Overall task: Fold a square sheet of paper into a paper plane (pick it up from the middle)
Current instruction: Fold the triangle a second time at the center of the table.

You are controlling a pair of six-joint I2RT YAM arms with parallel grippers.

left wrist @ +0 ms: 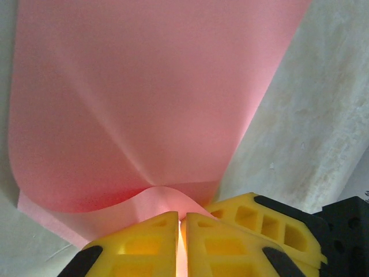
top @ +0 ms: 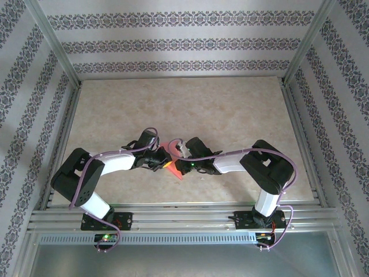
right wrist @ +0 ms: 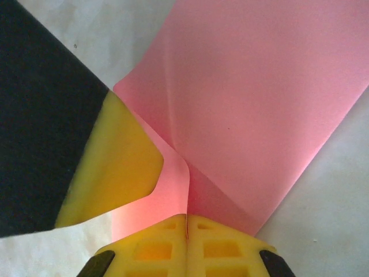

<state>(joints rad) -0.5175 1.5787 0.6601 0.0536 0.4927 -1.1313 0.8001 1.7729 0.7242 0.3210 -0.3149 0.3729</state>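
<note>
Currently L gripper (left wrist: 180, 228) & R gripper (right wrist: 187, 228) each have pink paper sheet (left wrist: 144, 86) between jaws, R pressed tight, L slightly open.

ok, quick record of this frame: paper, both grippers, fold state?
paper: pink sheet of paper, one piece, drawn up into a ridge where it is gripped
left gripper: slightly open around the sheet of paper
right gripper: shut on the sheet of paper, close beside the left one
fold state: soft crease running out from the pinch, no plane shape yet
location: near half of the table, between the two arms
</note>
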